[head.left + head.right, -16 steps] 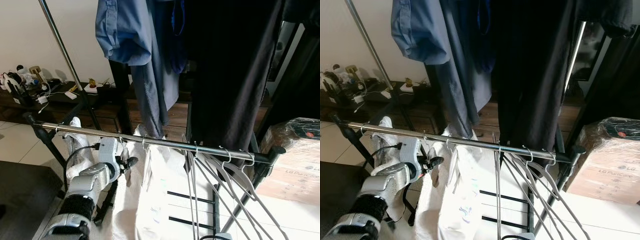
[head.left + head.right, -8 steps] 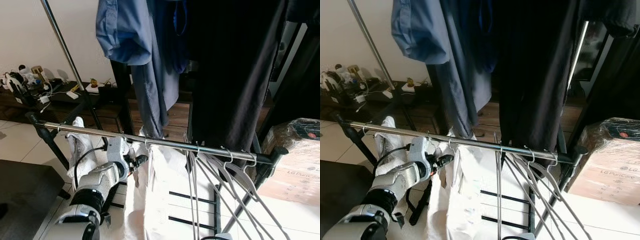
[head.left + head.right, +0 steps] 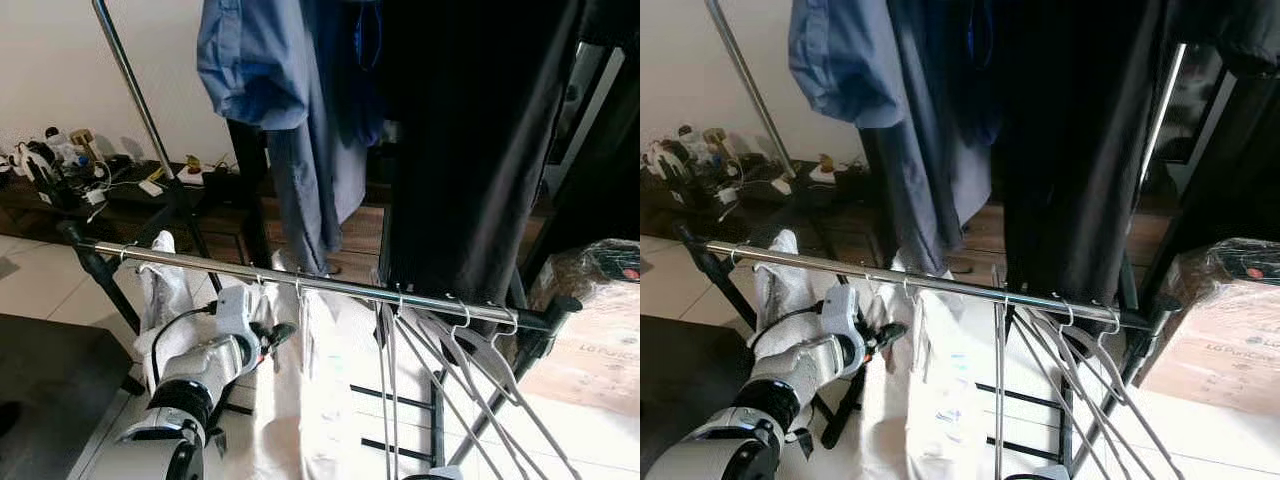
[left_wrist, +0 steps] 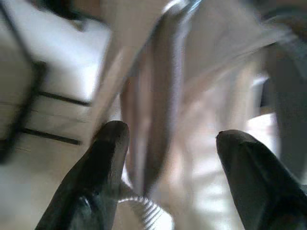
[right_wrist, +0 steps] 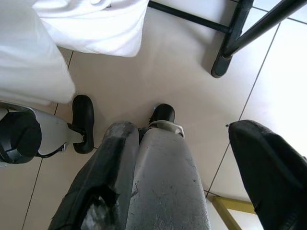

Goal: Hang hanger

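Note:
A chrome rail (image 3: 340, 288) crosses low in front of me. White garments (image 3: 320, 400) hang from it on wire hangers (image 3: 298, 291), and several bare grey hangers (image 3: 470, 350) are bunched toward its right end. My left gripper (image 3: 277, 333) is just under the rail, beside the white garment's hanger, with its fingers apart. In the left wrist view the gripper (image 4: 168, 139) is open, and blurred white cloth with a thin hanger-like strip lies between the fingers (image 4: 108, 148). My right gripper (image 5: 184, 129) hangs open over the tiled floor, above my own leg.
A blue shirt (image 3: 290, 110) and a long black garment (image 3: 470, 140) hang from a higher bar behind the rail. A slanted pole (image 3: 140, 110) rises at the left. A wrapped cardboard box (image 3: 600, 330) stands at the right, a cluttered low shelf (image 3: 70, 170) at the back left.
My left gripper reached right along the underside of the rail toward the white garment's hanger, then dropped slightly. The head view shifted a little.

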`<state>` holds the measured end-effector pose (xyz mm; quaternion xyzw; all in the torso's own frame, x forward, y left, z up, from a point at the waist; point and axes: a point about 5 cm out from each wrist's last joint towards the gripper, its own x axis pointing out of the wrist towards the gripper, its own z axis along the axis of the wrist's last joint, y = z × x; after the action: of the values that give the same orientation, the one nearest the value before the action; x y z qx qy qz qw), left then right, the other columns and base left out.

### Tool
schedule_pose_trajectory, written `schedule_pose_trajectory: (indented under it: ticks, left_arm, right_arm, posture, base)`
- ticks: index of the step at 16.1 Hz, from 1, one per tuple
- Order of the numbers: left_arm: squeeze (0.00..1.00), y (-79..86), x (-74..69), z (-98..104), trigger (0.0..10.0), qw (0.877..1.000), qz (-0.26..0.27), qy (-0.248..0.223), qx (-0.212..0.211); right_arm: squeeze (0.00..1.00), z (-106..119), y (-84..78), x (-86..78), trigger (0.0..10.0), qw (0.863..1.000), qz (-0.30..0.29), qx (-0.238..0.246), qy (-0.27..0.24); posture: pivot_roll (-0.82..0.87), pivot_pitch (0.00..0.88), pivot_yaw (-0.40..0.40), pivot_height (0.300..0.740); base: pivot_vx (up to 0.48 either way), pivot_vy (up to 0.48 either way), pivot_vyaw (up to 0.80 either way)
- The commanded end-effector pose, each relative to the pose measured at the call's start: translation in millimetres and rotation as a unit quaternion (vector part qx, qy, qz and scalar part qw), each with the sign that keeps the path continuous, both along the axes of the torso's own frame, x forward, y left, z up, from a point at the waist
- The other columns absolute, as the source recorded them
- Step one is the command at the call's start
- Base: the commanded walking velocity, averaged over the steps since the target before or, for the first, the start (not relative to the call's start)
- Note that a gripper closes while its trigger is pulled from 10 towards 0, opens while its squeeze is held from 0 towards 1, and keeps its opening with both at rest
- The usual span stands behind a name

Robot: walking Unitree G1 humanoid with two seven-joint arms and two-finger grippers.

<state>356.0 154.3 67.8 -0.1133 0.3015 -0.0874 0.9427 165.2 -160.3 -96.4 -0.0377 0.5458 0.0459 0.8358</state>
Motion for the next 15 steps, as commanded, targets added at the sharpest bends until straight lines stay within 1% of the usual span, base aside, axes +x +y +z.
schedule_pose_trajectory:
  ticks: [1, 2, 3, 5, 6, 7, 8, 9, 10, 11, 13, 15]
  left_arm:
    - [0.0, 9.9, 2.1, 1.7, 10.0, 0.999, 0.019, -0.007, 0.043]
    - [0.0, 12.8, 5.6, 6.9, 10.0, 0.998, 0.03, -0.029, 0.051]
    - [0.0, 13.1, 10.7, 15.7, 10.0, 0.997, 0.041, -0.062, 0.032]
    - [0.0, 7.9, 12.8, 19.4, 10.0, 0.997, 0.038, -0.065, -0.008]
    - [0.0, 1.5, 12.6, 18.3, 10.0, 0.998, 0.027, -0.057, -0.02]
    - [0.0, -1.2, 11.9, 16.5, 10.0, 0.998, 0.022, -0.05, -0.019]
    - [0.0, -3.2, 11.3, 14.8, 6.6, 0.999, 0.018, -0.046, -0.013]
    - [0.0, -4.4, 10.5, 12.7, 3.8, 0.999, 0.015, -0.041, -0.008]
    - [0.0, -4.7, 10.2, 11.9, 1.2, 0.999, 0.014, -0.04, -0.007]
    - [0.0, -2.6, 10.4, 11.6, 0.0, 0.999, 0.021, -0.034, -0.012]
    - [0.0, -0.2, 10.6, 11.9, 0.0, 0.999, 0.026, -0.029, -0.016]
    - [0.0, 6.3, 12.0, 13.8, 0.0, 0.999, 0.039, -0.033, -0.005]
  right_arm:
    - [0.0, 0.2, 1.5, 0.6, 10.0, 1.0, 0.002, 0.002, -0.002]
    - [0.0, 0.3, 1.5, 0.8, 10.0, 1.0, 0.003, 0.002, -0.002]
    - [0.0, 0.5, 1.5, 1.3, 10.0, 1.0, 0.005, 0.001, -0.003]
    - [0.0, 0.9, 1.4, 2.2, 10.0, 1.0, 0.005, 0.001, -0.004]
    - [0.0, 1.4, 0.8, 3.5, 10.0, 1.0, 0.006, 0.0, -0.006]
    - [0.0, 1.7, 0.5, 4.1, 10.0, 1.0, 0.008, -0.002, -0.007]
    - [0.0, 2.0, 0.2, 4.7, 10.0, 1.0, 0.009, -0.003, -0.008]
    - [0.0, 2.4, -0.3, 5.6, 10.0, 1.0, 0.009, -0.003, -0.009]
    - [0.0, 2.6, -0.4, 6.0, 10.0, 1.0, 0.013, -0.004, -0.009]
    - [0.0, 3.1, -0.9, 7.1, 10.0, 1.0, 0.014, -0.004, -0.01]
    - [0.0, 3.5, -1.1, 7.9, 10.0, 1.0, 0.013, -0.004, -0.011]
    - [0.0, 4.0, -1.3, 9.0, 10.0, 1.0, 0.011, -0.004, -0.012]
  posture:
    - [-0.08, 0.0, 0.03, 0.74]
    - [-0.08, 0.0, 0.029, 0.74]
    - [-0.08, 0.0, 0.03, 0.74]
    - [-0.09, 0.002, 0.029, 0.74]
    - [-0.09, 0.022, 0.025, 0.74]
    - [-0.09, 0.027, 0.026, 0.74]
    - [-0.09, 0.046, 0.025, 0.74]
    - [-0.09, 0.061, 0.021, 0.74]
    - [-0.09, 0.061, 0.021, 0.74]
    - [-0.09, 0.087, 0.02, 0.74]
    - [-0.09, 0.097, 0.018, 0.74]
    - [-0.09, 0.103, 0.017, 0.74]
  base:
    - [0.0, 0.0, 0.0]
    - [0.0, 0.0, 0.0]
    - [0.0, 0.0, 0.0]
    - [0.0, 0.0, 0.0]
    - [0.0, 0.0, 0.0]
    - [0.0, 0.0, 0.0]
    - [0.0, 0.0, 0.0]
    - [0.0, 0.0, 0.0]
    - [0.0, 0.0, 0.0]
    - [0.0, 0.0, 0.0]
    - [0.0, 0.0, 0.0]
    - [0.0, 0.0, 0.0]
